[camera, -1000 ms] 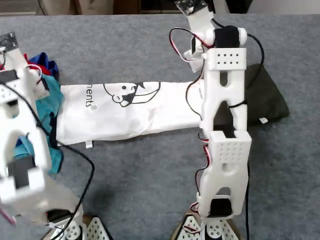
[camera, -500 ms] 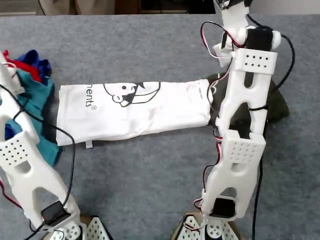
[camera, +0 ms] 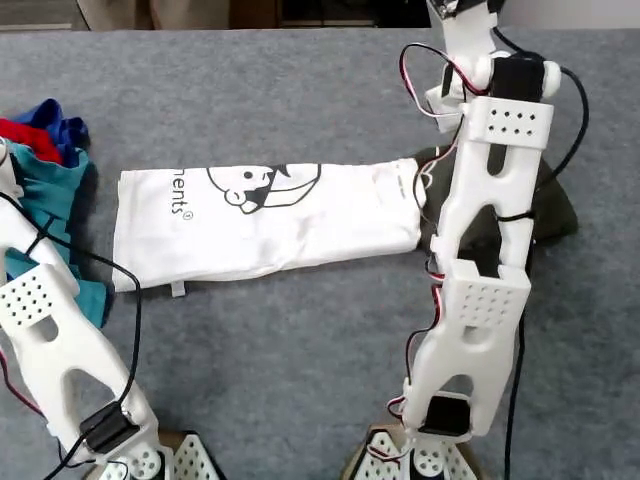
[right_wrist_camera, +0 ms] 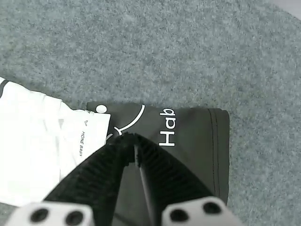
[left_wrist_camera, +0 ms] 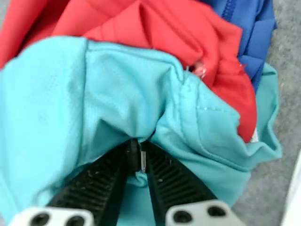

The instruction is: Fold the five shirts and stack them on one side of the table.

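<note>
A white shirt (camera: pixel 260 220) with a black print lies folded into a long strip across the middle of the table. Its end overlaps a folded black shirt (camera: pixel 553 212) under the right arm. A loose pile at the far left holds a teal shirt (camera: pixel 55 195), a red shirt (camera: pixel 22 132) and a blue shirt (camera: pixel 62 120). My left gripper (left_wrist_camera: pixel 138 149) is shut on a bunched fold of the teal shirt (left_wrist_camera: pixel 94 94), beside the red shirt (left_wrist_camera: pixel 155 28). Above the black shirt (right_wrist_camera: pixel 188 150) my right gripper (right_wrist_camera: pixel 134 141) hangs shut, holding nothing.
Grey carpet-like cloth (camera: pixel 280 380) covers the table, with bare room in front of and behind the white shirt. The right arm (camera: pixel 480 260) stands tall over the black shirt. The left arm (camera: pixel 45 320) leans along the left edge.
The left arm swung left to the table's edge and the teal shirt slid left, off the white shirt's end. The right arm shifted right and farther back, then held still.
</note>
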Tool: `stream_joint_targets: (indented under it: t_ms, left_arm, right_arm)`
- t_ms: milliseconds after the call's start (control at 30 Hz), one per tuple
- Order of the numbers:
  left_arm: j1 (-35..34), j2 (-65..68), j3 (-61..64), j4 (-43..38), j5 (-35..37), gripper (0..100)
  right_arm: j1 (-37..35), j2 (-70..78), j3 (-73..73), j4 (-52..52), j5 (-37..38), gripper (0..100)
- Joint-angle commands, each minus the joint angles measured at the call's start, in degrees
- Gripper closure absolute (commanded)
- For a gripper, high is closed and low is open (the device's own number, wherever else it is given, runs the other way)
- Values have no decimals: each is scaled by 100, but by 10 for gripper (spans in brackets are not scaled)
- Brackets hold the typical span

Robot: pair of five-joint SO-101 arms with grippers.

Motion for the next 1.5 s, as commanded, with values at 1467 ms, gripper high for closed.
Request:
stream_joint_targets:
  t_ms: [1467]
  left_arm:
    - [1618, -3011, 6690, -1530, 211, 807]
  right_arm:
    - [145, -136, -242, -141, 44, 997]
